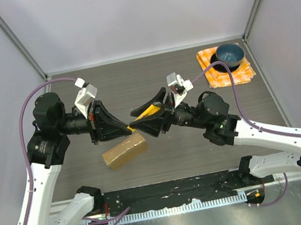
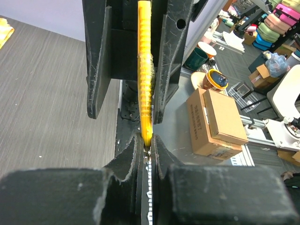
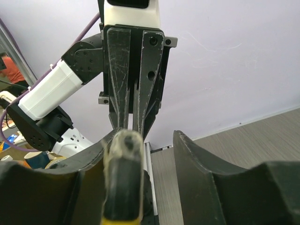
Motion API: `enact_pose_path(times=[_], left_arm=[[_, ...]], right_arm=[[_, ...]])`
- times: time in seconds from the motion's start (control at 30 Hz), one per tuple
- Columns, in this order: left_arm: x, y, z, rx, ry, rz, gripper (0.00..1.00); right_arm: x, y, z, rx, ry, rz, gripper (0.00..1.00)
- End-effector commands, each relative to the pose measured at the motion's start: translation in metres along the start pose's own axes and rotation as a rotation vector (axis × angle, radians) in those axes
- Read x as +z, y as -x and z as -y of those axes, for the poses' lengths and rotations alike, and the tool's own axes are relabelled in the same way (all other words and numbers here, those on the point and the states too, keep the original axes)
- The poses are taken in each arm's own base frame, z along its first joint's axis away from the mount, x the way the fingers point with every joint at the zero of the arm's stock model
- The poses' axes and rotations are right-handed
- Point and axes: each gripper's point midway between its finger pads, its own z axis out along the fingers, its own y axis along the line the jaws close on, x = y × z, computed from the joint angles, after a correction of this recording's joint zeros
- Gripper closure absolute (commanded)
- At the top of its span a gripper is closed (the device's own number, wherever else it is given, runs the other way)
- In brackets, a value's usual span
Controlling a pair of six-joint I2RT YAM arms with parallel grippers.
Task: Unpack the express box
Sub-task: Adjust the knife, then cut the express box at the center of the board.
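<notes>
Left gripper (image 1: 130, 129) pinched on tip of yellow cutter (image 1: 148, 111) | right gripper (image 1: 140, 120) wide around it, not clamping | box (image 1: 124, 150) on counter (image 1: 205, 155) near left gripper, looks unopened | my worry: thin tip hold slips, cutter drops

Your top camera looks down from behind the arm bases over the whole table (image 1: 171, 164). The left wrist camera peers close along the left gripper (image 2: 146, 141) at the right gripper (image 2: 127, 115); the right wrist camera faces back. All share the yellow tool (image 1: 147, 111).
</notes>
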Motion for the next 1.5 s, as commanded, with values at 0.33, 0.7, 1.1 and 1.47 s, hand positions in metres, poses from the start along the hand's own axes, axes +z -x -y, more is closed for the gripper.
enact_pose_path(times=[0.33,0.7,1.1,1.47], left_arm=[[-0.002,-0.006,0.005,0.044,-0.011,-0.022,1.00],[-0.007,-0.010,-0.008,0.081,0.097,-0.062,1.00],[-0.058,-0.083,-0.081,0.210,0.518,-0.394,0.00],[-0.080,-0.156,-0.150,0.138,0.643,-0.605,0.00]], right_arm=[[0.018,0.018,-0.019,0.018,0.117,0.005,0.66],[0.017,-0.001,-0.007,0.026,0.076,-0.062,0.99],[-0.027,-0.032,0.073,-0.168,-0.342,-0.161,0.99],[-0.081,-0.072,0.133,-0.290,-0.666,-0.218,0.99]])
